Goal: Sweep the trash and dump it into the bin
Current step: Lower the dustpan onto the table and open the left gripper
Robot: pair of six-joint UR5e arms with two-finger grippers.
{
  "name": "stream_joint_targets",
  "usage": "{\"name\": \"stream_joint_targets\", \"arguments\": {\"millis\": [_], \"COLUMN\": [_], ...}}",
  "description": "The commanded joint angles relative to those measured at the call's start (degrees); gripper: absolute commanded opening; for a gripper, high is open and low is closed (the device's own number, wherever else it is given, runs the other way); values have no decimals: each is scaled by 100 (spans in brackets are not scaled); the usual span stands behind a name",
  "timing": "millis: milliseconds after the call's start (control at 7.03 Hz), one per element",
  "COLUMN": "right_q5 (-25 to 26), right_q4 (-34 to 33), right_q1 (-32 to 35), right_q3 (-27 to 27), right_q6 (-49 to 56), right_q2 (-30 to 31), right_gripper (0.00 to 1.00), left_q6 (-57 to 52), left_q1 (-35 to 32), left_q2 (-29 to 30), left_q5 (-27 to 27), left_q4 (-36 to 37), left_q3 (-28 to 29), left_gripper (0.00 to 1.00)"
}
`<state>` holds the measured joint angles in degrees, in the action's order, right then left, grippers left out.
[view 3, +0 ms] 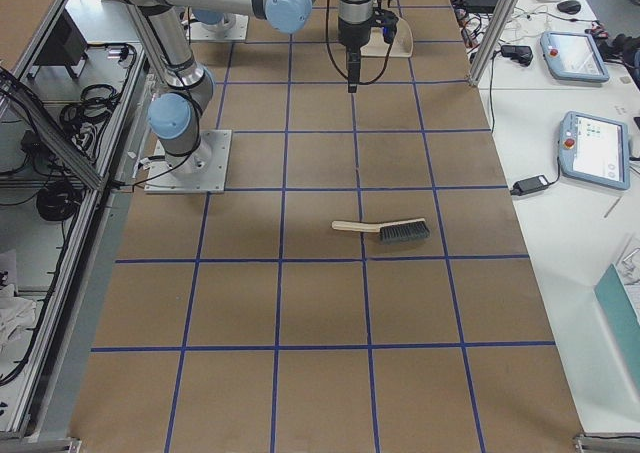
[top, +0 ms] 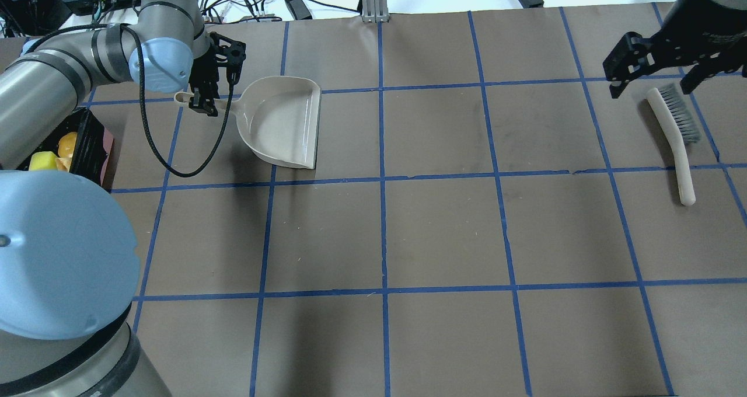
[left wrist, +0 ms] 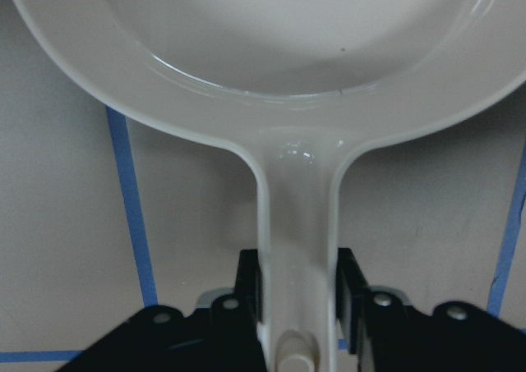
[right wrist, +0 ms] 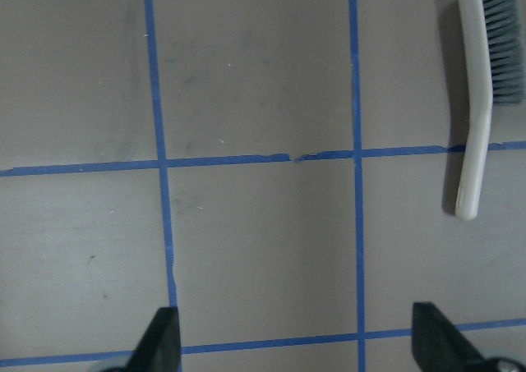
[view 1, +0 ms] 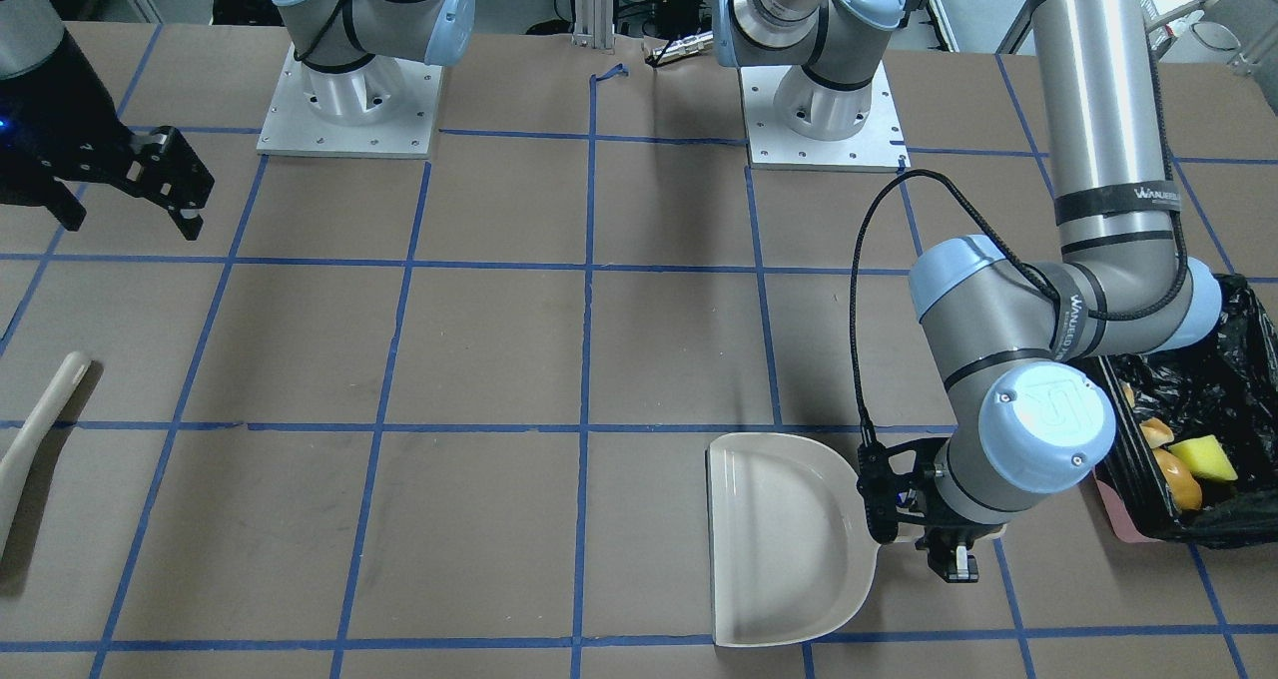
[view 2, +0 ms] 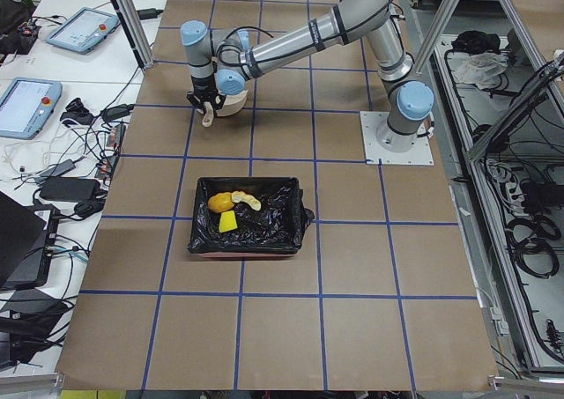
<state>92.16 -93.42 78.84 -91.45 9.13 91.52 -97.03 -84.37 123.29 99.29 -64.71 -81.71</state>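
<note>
Trash (view 2: 220, 203) lies in the bin (view 2: 278, 227), nine o'clock from the robot. Left gripper (top: 204, 99) clamps the dustpan (top: 286, 122) handle; right gripper (right wrist: 300, 343) hangs spread, empty. Retreating unopened would drag the pan.

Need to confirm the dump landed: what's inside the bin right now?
In the left side view the bin holds the potato, the croissant-like piece and the sponge, lying together on the black bag. Anything under the bag's folds cannot be seen.
</note>
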Motion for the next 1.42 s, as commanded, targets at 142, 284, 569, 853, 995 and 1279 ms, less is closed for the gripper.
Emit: {"name": "stream_joint_targets", "arguments": {"millis": [142,284,569,853,995,1279], "right_q5": [-304,-347,-339,-330,-321,-295], "right_q4": [-62,-45,-44,-36,-36,-18], "right_q1": [640,650,651,651,651,651], "right_q3": [-13,-31,-31,-40,-31,-31], "right_q6": [-875,-895,-895,-869,-869,-860], "right_q2": [-2,6,15,33,33,15], "right_gripper": [100,100,100,100,100,100], "left_q6": [0,8,8,8,8,0], "left_q1": [0,-9,-9,-9,0,35], "left_q2": [-68,-68,-112,-138,-190,-278], "left_q5": [20,-49,-15,12,12,12], "left_q4": [-33,-33,-33,-16,-7,2], "left_q3": [-47,-47,-47,-21,6,41], "left_gripper": [40,46,53,62,65,71]}}
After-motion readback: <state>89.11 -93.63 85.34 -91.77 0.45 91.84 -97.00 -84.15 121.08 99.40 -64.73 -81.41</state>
